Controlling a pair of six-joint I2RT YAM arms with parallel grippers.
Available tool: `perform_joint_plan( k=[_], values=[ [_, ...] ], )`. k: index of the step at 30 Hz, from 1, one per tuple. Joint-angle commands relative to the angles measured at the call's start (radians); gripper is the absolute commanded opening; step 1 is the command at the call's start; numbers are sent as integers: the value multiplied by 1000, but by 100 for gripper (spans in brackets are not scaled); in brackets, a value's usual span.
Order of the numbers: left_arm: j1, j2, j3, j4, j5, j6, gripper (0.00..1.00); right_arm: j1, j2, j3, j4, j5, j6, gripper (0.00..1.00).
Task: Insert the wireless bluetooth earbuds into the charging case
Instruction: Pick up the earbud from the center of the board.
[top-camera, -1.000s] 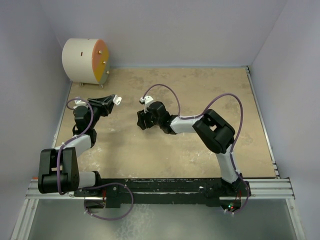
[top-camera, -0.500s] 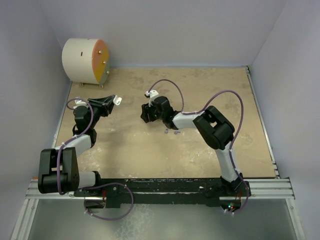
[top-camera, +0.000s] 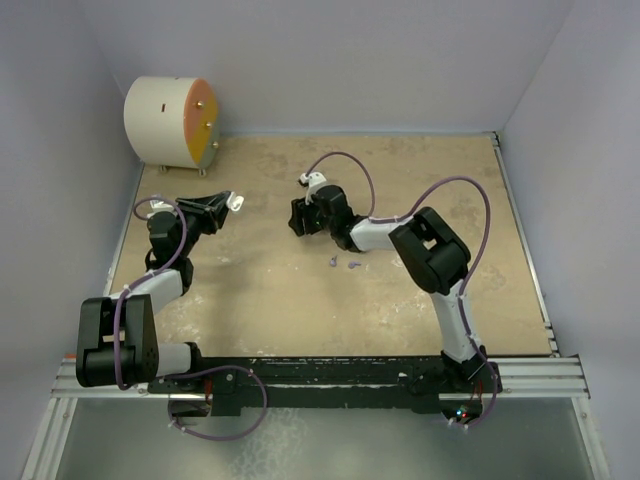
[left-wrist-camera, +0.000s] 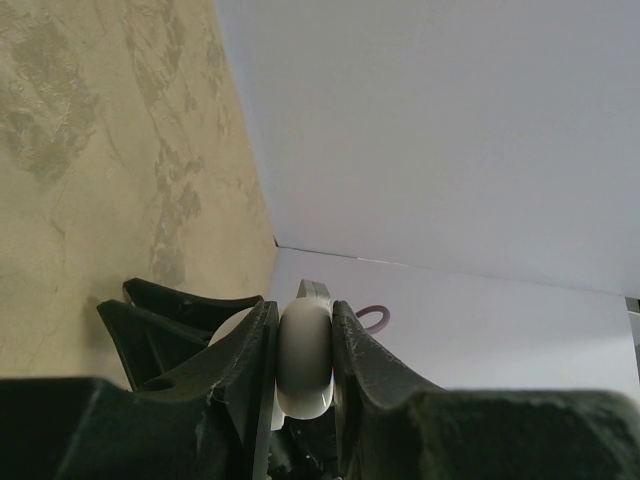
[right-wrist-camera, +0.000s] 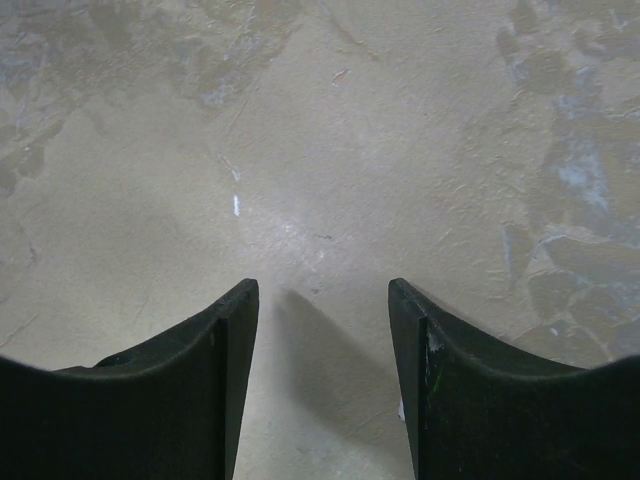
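- Left wrist view: we see the case edge-on, a whitish rounded disc pinched between the left fingers. They are closed onto its two flat faces, so its rim points outward.
- From above, the case sits at the tip of the left arm. It is off the bench and turned towards the middle. We judge it is being offered there as a steady target, so the other arm can work on it.
- We cannot tell from either view whether the case is open, or which half faces the buds.
- Two buds lie loose on the bench just on the near side of the right forearm, well apart from the case. Neither is inserted yet.
- The right fingers are spread wide with only bare bench between them, holding nothing. They hover between the case and the buds, and the buds lie outside the right wrist view.
- We judge the right arm would have to swing back towards the buds for a pick. They are tiny, so the grip needs care.
- The drum in the far left corner plays no part.
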Motion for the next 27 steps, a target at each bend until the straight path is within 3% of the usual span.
perform_joint_plan(
  k=[1, 13, 20, 27],
  values=[
    [11, -23, -2, 29, 8, 25, 0, -5, -23, -19, -1, 0, -35, 58],
    [11, -15, 4, 25, 5, 37, 0, -6, -188, -5, 61, 47, -78, 58],
    [11, -14, 8, 25, 6, 39, 0, -5, -172, 92, -152, 166, -76, 57],
    [11, -21, 10, 16, 8, 48, 0, -5, -160, 95, -237, 225, -55, 57]
  ],
)
